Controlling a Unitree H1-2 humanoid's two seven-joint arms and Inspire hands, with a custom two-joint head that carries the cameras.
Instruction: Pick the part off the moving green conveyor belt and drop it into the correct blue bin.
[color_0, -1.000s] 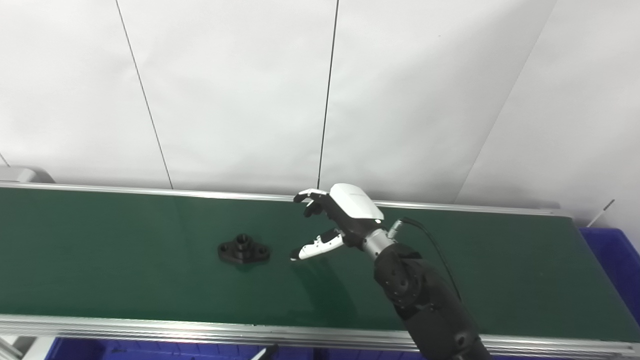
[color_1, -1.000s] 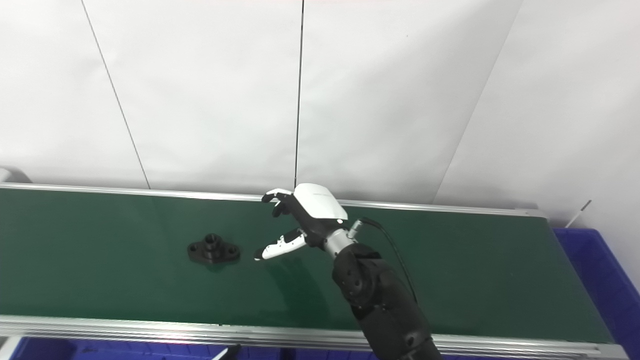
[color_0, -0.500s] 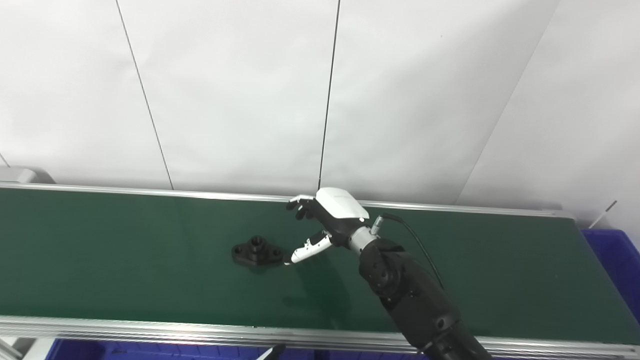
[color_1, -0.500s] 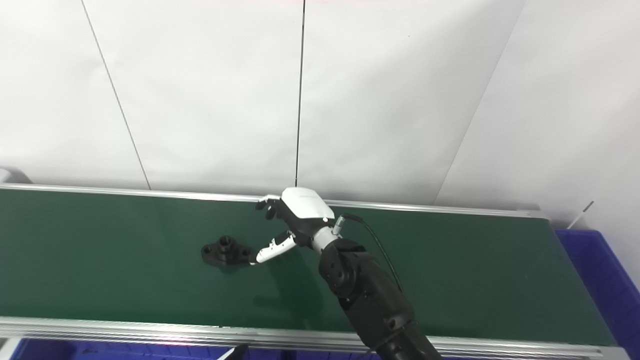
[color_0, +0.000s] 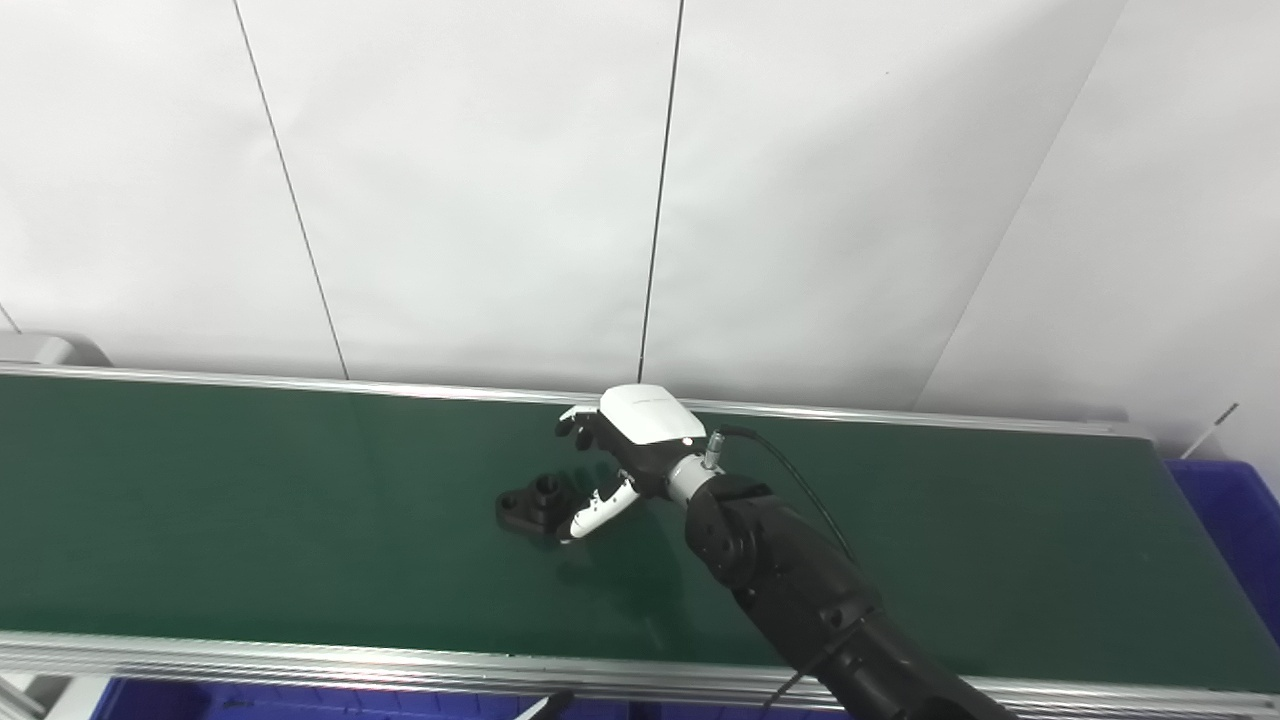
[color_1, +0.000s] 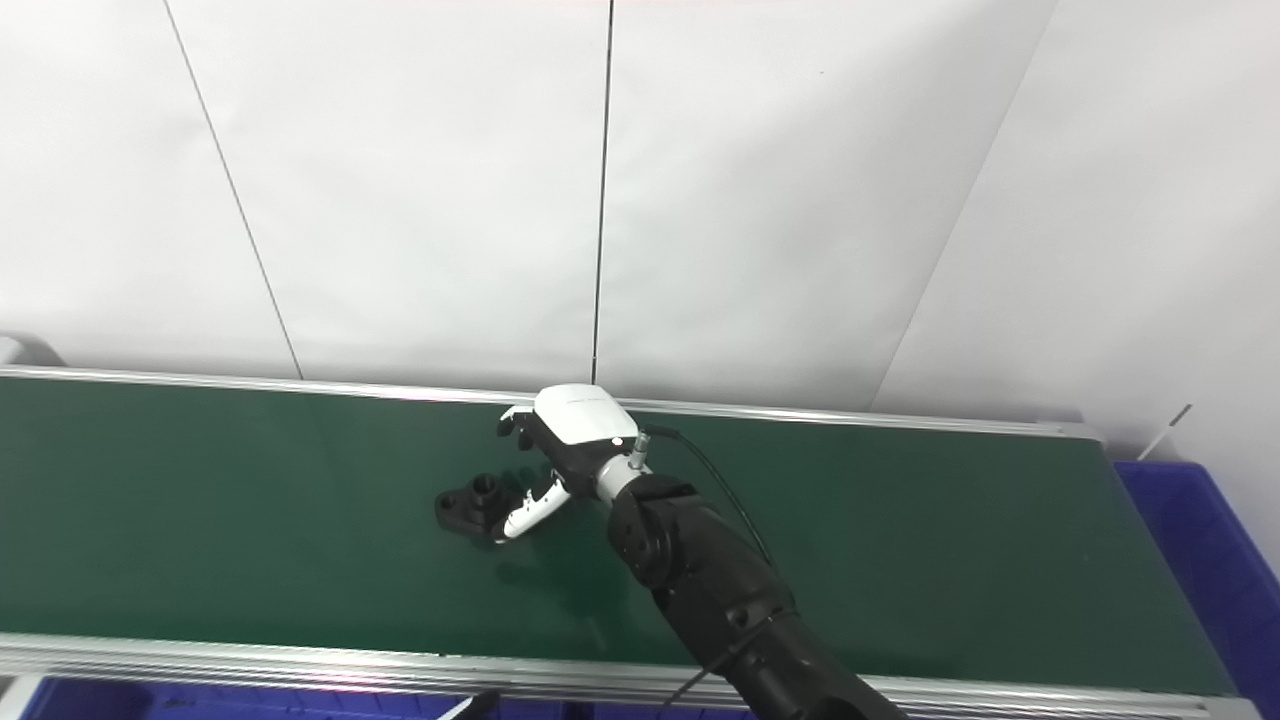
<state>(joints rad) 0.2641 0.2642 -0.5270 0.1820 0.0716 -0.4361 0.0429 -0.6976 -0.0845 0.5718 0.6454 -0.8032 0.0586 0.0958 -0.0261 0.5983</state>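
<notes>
A small black flanged part (color_0: 530, 505) with a round boss and side holes lies on the green conveyor belt (color_0: 250, 500), left of centre. My right hand (color_0: 620, 455), white-backed with black fingers, reaches over the belt from the lower right and sits at the part's right end. Its fingers are spread above the part and the white thumb (color_0: 592, 512) rests against the part's near right edge. The hand is open and has not closed on the part (color_1: 470, 506). The left hand is out of view but for a fingertip at the bottom edge.
A blue bin (color_0: 1225, 510) stands past the belt's right end. More blue bins (color_0: 300, 700) show under the near aluminium rail (color_0: 300, 660). A white panelled wall rises behind the belt's far rail.
The part has ridden the belt to the right. My right hand has moved left and down to meet it, so the gap between thumb and part has closed.
</notes>
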